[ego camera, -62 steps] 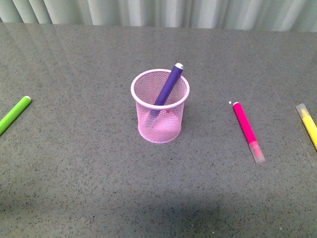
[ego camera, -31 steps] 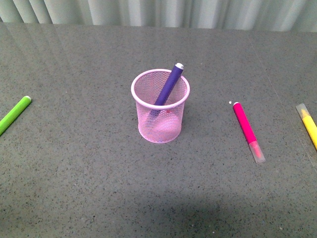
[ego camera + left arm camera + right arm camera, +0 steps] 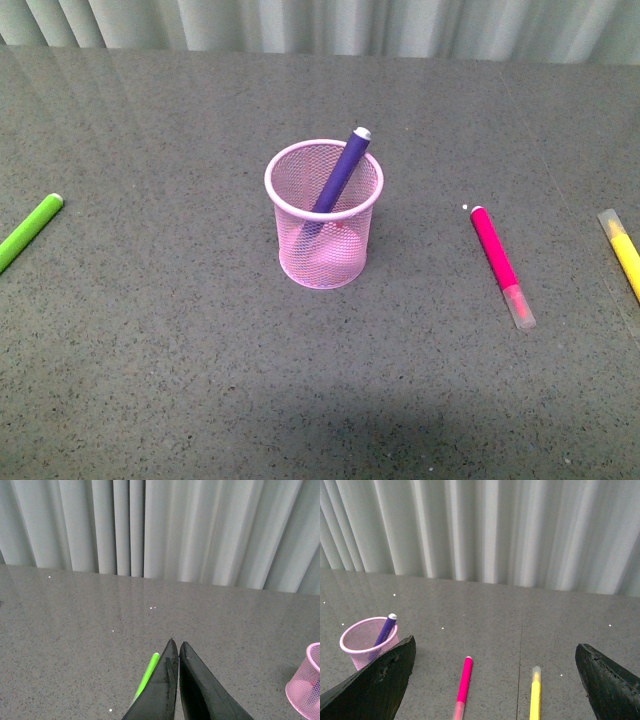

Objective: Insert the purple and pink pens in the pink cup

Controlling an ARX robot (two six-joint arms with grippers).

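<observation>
The pink cup [image 3: 323,215] stands upright mid-table, and the purple pen [image 3: 340,170] leans inside it with its end poking over the rim. To the cup's right the pink pen [image 3: 500,262] lies flat on the table, clear cap toward me. Neither arm shows in the front view. In the right wrist view my right gripper [image 3: 495,652] hangs open and empty, with the pink pen [image 3: 463,685] lying between its wide-spread fingers and the cup [image 3: 367,642] off to one side. My left gripper [image 3: 176,645] is shut on nothing; the cup's edge [image 3: 306,690] shows at that view's border.
A lime-green marker [image 3: 28,230] lies at the table's left edge, beside my left fingers [image 3: 146,676] in the wrist view. A yellow marker [image 3: 625,250] lies at the right edge, close to the pink pen [image 3: 535,697]. Pleated curtain [image 3: 320,25] backs the table.
</observation>
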